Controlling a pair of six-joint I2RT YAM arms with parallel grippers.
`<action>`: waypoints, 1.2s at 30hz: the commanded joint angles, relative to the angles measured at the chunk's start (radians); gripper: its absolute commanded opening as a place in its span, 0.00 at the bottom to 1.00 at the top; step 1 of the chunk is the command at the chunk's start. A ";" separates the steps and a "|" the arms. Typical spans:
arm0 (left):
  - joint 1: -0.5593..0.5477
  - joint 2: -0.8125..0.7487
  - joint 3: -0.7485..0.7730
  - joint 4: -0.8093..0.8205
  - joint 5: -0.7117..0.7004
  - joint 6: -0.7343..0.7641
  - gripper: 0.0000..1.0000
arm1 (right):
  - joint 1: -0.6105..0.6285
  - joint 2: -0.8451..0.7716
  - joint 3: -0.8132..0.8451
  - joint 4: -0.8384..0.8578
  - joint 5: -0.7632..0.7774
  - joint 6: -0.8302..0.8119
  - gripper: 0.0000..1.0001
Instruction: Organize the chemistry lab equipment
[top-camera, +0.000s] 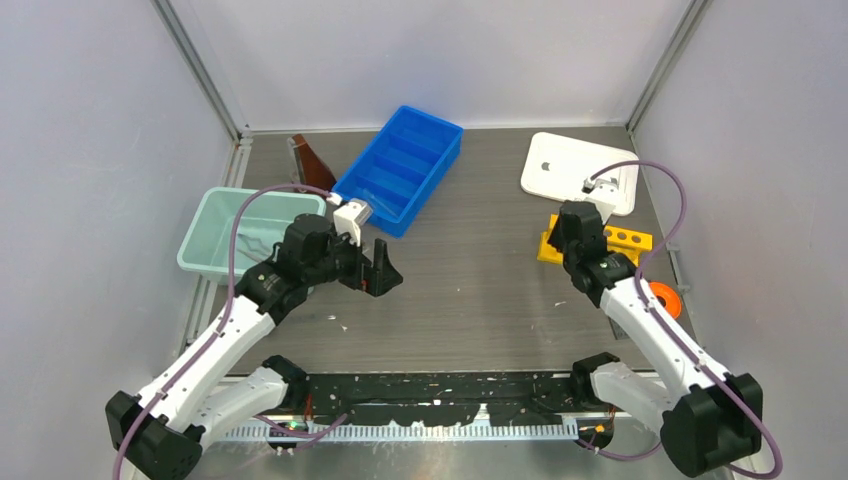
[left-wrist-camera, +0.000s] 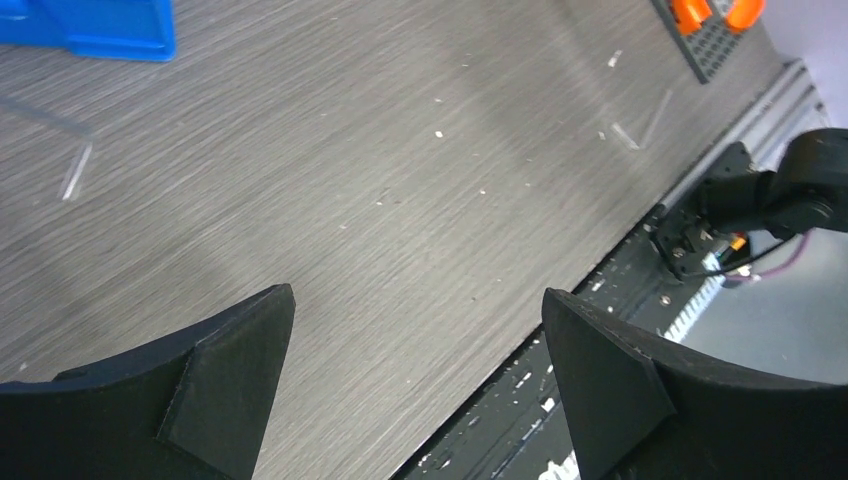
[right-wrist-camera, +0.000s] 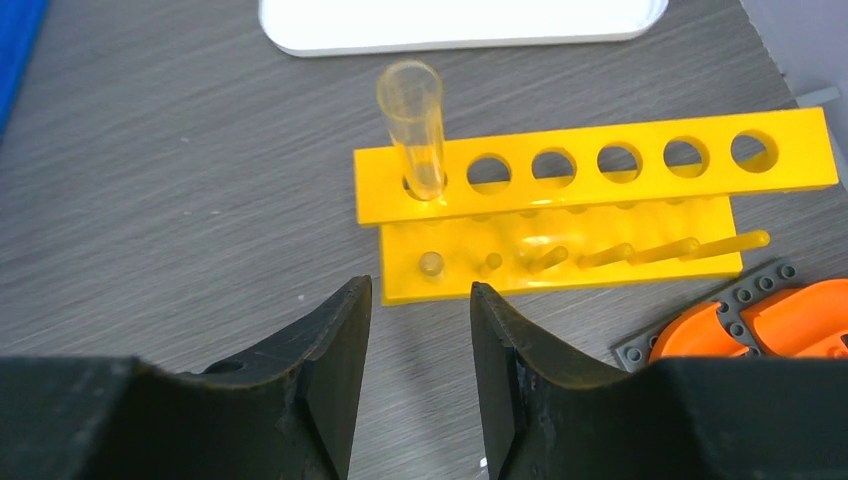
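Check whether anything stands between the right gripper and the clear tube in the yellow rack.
Nothing loose does. The right gripper faces the yellow rack, where the clear tube stands upright in the end hole. Only the rack's own pegged lower shelf lies between them, beneath the tube's exposed upper part.

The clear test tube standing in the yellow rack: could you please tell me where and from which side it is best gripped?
Probably grip the test tube on its bare upper length above the yellow rack's top plate, coming in level from the right pincer's side. It stands upright in the end hole, the next hole is empty, and the rack encloses its lower part.
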 joint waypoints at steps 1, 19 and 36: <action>-0.003 -0.031 0.026 -0.036 -0.158 0.000 0.98 | -0.002 -0.078 0.114 -0.126 -0.088 0.043 0.48; -0.001 -0.145 0.010 -0.354 -0.890 -0.683 0.78 | -0.002 -0.155 0.136 -0.169 -0.467 0.079 0.48; 0.034 -0.171 -0.132 -0.697 -1.027 -1.380 0.50 | -0.002 -0.248 0.088 -0.151 -0.567 0.076 0.48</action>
